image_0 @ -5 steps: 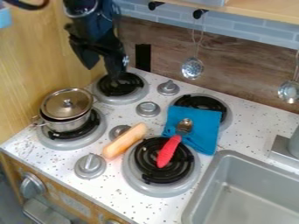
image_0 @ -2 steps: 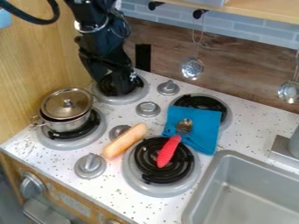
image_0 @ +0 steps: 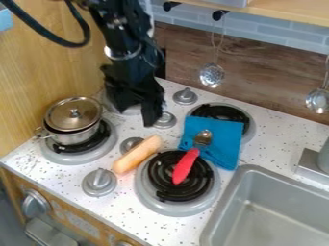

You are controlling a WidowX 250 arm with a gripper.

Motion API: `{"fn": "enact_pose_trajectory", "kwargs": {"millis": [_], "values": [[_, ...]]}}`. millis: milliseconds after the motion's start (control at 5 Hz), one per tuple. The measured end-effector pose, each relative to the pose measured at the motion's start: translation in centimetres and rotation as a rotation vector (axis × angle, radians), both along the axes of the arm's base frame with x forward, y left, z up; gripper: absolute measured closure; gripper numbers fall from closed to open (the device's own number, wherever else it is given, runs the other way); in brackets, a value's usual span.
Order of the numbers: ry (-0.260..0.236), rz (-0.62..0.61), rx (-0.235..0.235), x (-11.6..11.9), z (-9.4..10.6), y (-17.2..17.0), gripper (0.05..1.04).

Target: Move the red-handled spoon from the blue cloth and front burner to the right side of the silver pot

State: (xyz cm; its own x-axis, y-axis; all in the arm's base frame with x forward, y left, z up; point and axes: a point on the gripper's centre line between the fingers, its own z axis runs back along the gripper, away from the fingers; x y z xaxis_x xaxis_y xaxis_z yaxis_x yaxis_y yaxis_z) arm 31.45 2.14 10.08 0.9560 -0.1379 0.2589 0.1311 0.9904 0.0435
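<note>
By end effector (image_0: 137, 115), one knob (image_0: 167, 120)

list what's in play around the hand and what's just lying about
Likely in play, nearest the hand:
- back left burner
- knob beside it

Lying about:
- lidded pot
- tan roll
- red-handled spoon
- blue cloth
- hanging ladle

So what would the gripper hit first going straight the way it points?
The gripper would most likely meet the speckled white countertop, near the round metal knob by its tip; its height is unclear.
</note>
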Motion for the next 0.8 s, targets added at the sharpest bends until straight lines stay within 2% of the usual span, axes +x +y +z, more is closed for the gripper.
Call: {"fn": "enact_pose_trajectory", "kwargs": {"millis": [200,800], "values": [[0.024,0.048,0.005,-0.5,-1.8,-1.7,0.077],[0.043,0.188,0.020,-1.5,-5.6,-3.6,0.077]]}}
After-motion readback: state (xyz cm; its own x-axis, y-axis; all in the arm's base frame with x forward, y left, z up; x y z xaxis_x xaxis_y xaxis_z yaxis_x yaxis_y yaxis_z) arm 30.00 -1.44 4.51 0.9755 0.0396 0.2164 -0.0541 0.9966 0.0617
